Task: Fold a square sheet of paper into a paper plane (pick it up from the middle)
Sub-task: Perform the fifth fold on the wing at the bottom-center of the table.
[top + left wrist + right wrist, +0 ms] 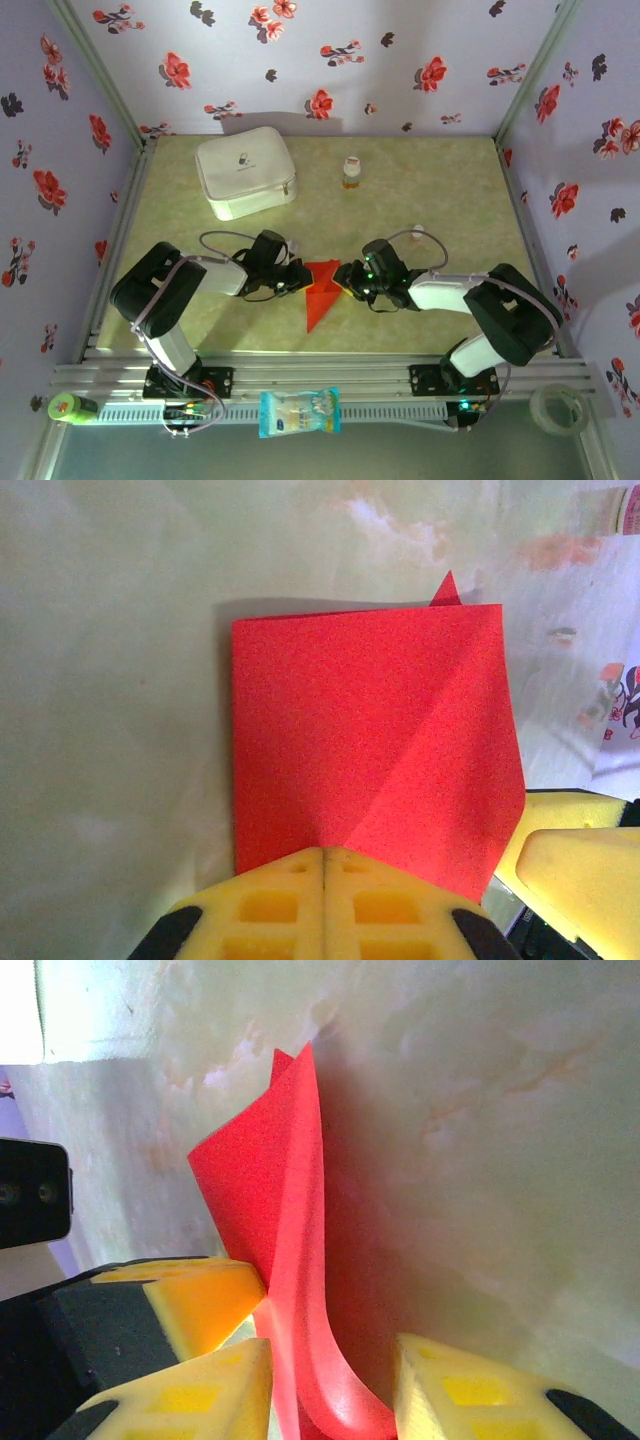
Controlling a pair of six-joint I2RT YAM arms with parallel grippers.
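Top external view: locate the green marbled tabletop [420, 190]. The white zip case [245, 172] rests at its far left. The red paper [320, 295], partly folded with its point toward the near edge, sits at the middle of the front area, between the tips of both arms. A blue-and-white snack packet [299, 412] lies on the front rail. In the left wrist view, note the left fingers [270, 905] pressed together, clamped on the paper's edge where a diagonal crease ends. In the right wrist view, note the right fingers [460, 1390] standing apart, straddling the paper's curled, raised edge. A small bottle [351, 172] stands right of the case, apart from it.
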